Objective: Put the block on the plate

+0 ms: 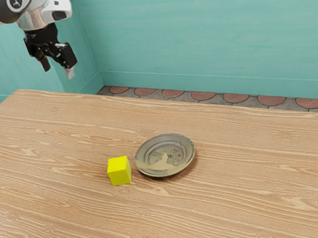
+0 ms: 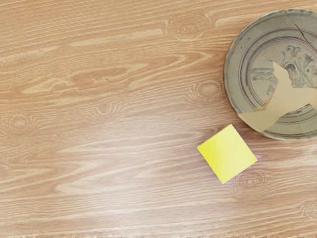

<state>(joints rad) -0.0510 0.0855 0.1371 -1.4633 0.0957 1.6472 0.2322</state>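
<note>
With clock directions taken from the centre of the plate (image 1: 165,155), twelve being understood as the exterior view's top: see the yellow block (image 1: 119,171) on the table (image 1: 247,201) toward nine o'clock, just beside the plate. See the claw (image 1: 58,70) toward half past ten, raised well above the table, wide open and without anything in hold. For the present step, going down to take the block, first centre carefully above it. Then turn the claw until parallel with two flat sides, because of an apparently oblique angle in the wrist view. Choose preferably the sides not facing the plate, so as to keep both fingers (image 1: 67,56) away from the rim. Descend straight and slowly, without pressing on the table, and close evenly. Afterwards lift above the rim, travel toward three o'clock, and release gently, only with the block resting flat.
</note>
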